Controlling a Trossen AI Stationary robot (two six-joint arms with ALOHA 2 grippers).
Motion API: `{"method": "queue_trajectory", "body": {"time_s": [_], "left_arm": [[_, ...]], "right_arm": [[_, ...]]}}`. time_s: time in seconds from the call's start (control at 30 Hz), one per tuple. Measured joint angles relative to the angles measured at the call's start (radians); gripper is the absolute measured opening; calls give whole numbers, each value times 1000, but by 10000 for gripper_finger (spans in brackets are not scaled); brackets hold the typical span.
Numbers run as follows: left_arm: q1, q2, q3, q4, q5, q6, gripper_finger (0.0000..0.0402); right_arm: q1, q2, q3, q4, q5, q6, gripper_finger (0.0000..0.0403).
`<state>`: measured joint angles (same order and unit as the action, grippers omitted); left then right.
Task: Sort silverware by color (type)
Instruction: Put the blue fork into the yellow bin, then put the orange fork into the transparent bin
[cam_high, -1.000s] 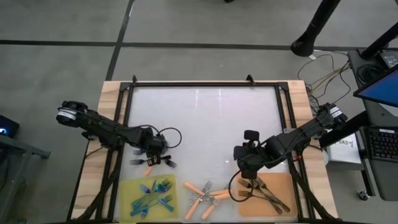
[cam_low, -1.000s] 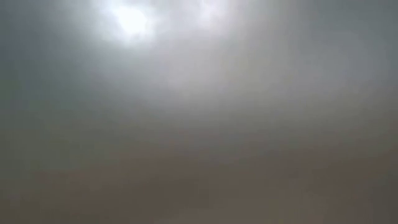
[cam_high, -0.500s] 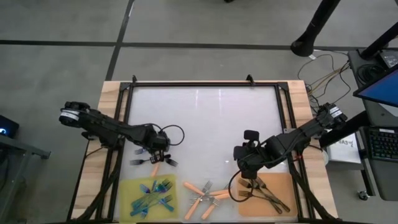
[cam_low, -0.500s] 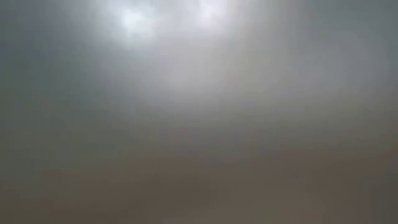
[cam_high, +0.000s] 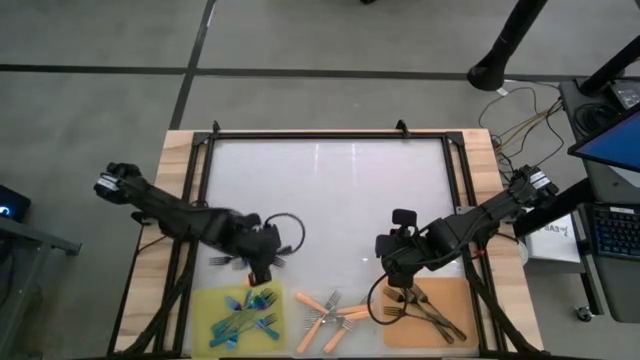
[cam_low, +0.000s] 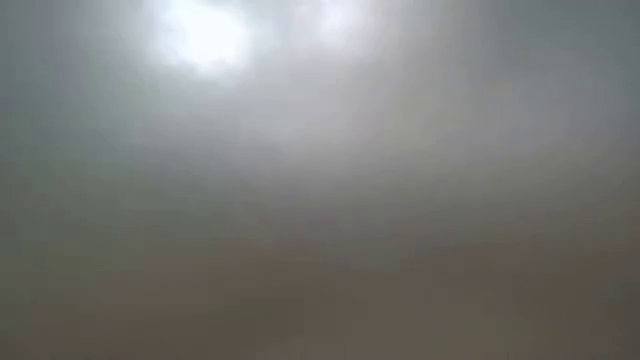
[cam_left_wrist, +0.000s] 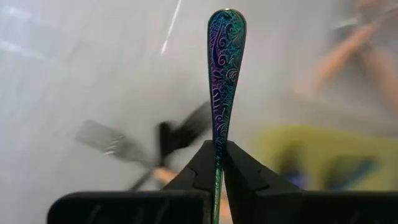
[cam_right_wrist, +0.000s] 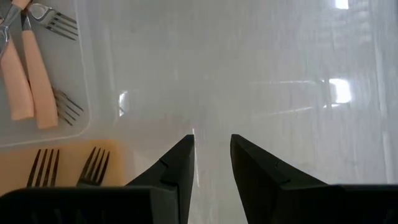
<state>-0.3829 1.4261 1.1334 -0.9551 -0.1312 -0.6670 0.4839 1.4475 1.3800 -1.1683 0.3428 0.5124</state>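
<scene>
The room is seen as a grey floor (cam_high: 300, 40) crossed by dark seams, with a desk (cam_high: 610, 190) carrying a keyboard and tangled cables beyond the right arm. The low view is filled with a grey blur. A wooden worktop (cam_high: 175, 150) is topped by a white sheet (cam_high: 330, 200) inside a black frame.

Just beside the left claw (cam_high: 262, 272), toward the near edge, a yellow mat (cam_high: 205, 300) is heaped with the iridescent blue-teal forks (cam_high: 245, 315). An iridescent fork (cam_left_wrist: 224, 74) is pinched by its handle in the closed left claw. Dark forks (cam_high: 225, 260) lie beside that claw.

The orange-handled forks (cam_high: 330, 312) are spread between both claws, on the white sheet. Beneath the right claw (cam_high: 398, 268), whose fingers stand apart around nothing, an orange mat (cam_high: 465, 300) is loaded with the dark grey-black forks (cam_high: 425, 310).
</scene>
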Motion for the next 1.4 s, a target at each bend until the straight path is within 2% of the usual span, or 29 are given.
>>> {"method": "queue_trajectory", "body": {"time_s": [0.1, 0.23, 0.3, 0.4, 0.57, 0.8, 1.07, 1.23, 1.33, 1.4], "left_arm": [[-106, -2, 94, -5, -21, -103, 1], [-255, 14, 128, -25, -66, -305, 1], [-320, 42, 121, -61, -48, -441, 0], [-395, 84, 97, -64, 35, -572, 0], [-456, 160, 88, -56, 70, -621, 6], [-460, 248, 96, -56, 98, -590, 45], [-449, 230, 99, -92, 111, -566, 104], [-386, 184, 114, -219, -21, -588, 131], [-304, 138, 95, -230, -97, -563, 140], [-237, 121, 66, -233, -107, -515, 143]], "right_arm": [[0, 0, 0, 0, 0, 0, 96], [0, 0, 0, 0, 0, 0, 96], [0, 0, 0, 0, 0, -2, 96], [0, 0, -1, 0, 0, -26, 96], [0, 0, -2, 4, 1, -52, 96], [0, 0, -2, 12, 1, -15, 96], [0, 0, -2, 30, 0, -15, 96], [-15, 0, -2, 36, 48, 72, 96], [-51, 0, -2, 36, 56, 144, 96], [-67, 0, -2, 36, 62, 128, 96]]}}
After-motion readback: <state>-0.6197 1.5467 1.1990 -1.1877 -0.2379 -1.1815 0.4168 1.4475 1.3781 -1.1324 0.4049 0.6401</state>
